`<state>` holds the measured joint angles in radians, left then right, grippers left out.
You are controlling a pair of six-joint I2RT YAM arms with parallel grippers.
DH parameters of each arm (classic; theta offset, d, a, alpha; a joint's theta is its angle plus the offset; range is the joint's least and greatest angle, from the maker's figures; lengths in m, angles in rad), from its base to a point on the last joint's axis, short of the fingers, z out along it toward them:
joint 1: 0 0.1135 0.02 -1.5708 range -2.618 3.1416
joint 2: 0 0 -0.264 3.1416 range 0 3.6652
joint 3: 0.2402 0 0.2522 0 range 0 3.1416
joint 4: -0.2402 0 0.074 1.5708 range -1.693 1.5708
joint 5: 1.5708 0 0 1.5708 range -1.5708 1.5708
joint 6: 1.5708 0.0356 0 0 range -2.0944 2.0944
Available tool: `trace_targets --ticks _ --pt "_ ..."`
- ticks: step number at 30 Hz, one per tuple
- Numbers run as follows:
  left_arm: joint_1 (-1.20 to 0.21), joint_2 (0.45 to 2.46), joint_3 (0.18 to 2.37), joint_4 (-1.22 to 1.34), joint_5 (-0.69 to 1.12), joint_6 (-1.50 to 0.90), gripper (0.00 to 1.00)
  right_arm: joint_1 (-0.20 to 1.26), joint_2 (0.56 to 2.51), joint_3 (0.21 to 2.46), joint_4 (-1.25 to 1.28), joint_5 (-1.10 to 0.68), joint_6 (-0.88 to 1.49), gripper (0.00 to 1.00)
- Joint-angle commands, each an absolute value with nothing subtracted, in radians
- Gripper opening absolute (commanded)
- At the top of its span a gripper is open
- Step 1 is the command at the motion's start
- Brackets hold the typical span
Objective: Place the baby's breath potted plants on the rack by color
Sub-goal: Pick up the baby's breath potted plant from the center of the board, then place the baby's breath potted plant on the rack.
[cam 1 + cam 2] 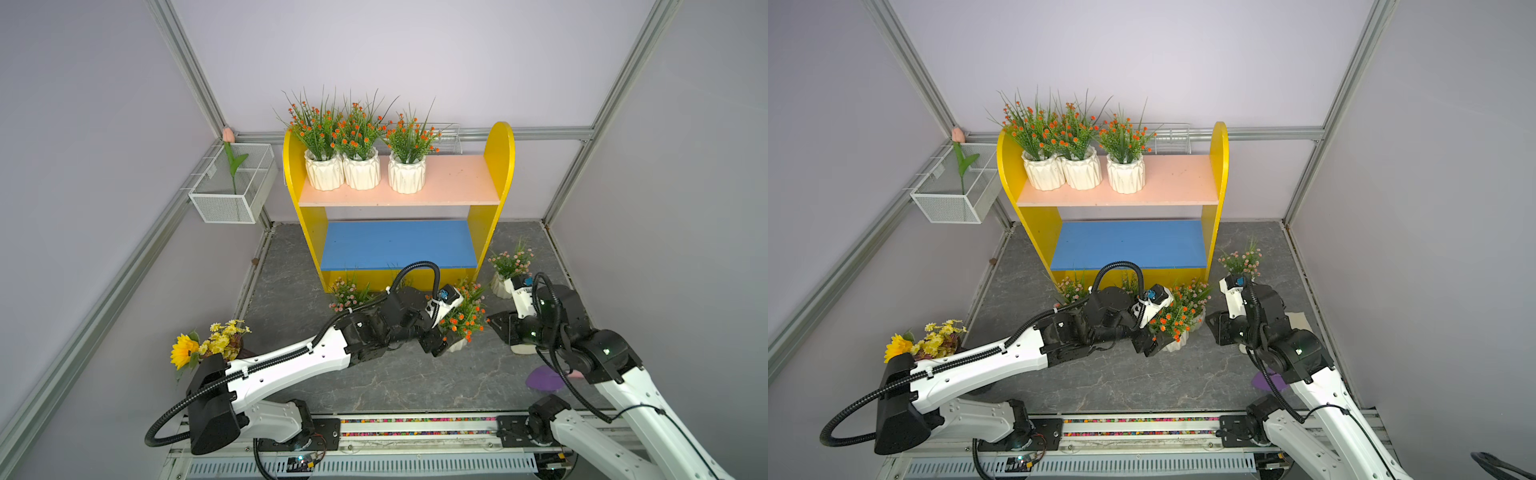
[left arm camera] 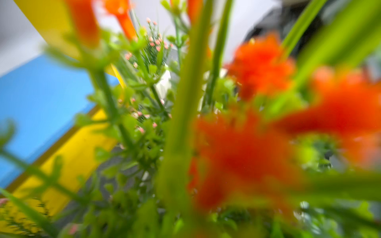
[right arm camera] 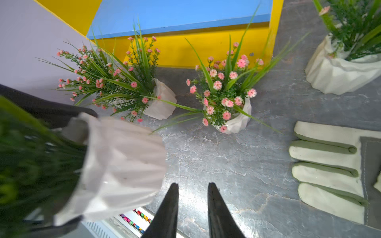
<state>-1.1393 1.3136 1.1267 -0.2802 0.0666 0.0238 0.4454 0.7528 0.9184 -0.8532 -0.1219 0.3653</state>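
The rack (image 1: 498, 166) (image 1: 1219, 166) holds three orange baby's breath potted plants (image 1: 361, 141) (image 1: 1075, 137) on its peach upper board. Its blue lower board (image 1: 399, 245) (image 3: 175, 14) is bare. My left gripper (image 1: 440, 347) (image 1: 1148, 347) is shut on the white pot (image 3: 123, 164) of another orange plant (image 1: 461, 322) (image 1: 1169, 322) in front of the rack. Its blossoms (image 2: 247, 154) fill the left wrist view and hide the jaws. Pink plants (image 1: 510, 262) (image 3: 115, 88) (image 3: 222, 96) stand on the floor. My right gripper (image 1: 498, 324) (image 3: 192, 184) is open and empty, right of the held pot.
A white wire basket (image 1: 232, 187) with a tulip hangs on the left wall. A sunflower bouquet (image 1: 208, 343) stands by the left arm. A pale work glove (image 3: 329, 164) lies right of my right gripper. A purple object (image 1: 544, 380) lies under the right arm.
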Motion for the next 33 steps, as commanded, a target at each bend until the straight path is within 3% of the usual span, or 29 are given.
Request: trace_targets --ticks 1,14,26,33 --pt "-1.133 1.314 1.276 -0.357 0.017 0.052 0.39 0.44 0.75 0.893 -0.885 -0.113 0.37 0.28" --pt "-1.006 1.582 1.933 -0.779 0.045 0.061 0.37 0.442 0.745 0.681 -0.731 -0.254 0.465 0.26" --pt "-0.984 1.948 2.655 -1.059 -0.002 0.122 0.37 0.48 0.771 0.62 -0.682 -0.291 0.468 0.26" --pt "-0.949 1.939 2.658 -0.95 0.002 0.12 0.34 0.501 0.793 0.606 -0.651 -0.294 0.475 0.26"
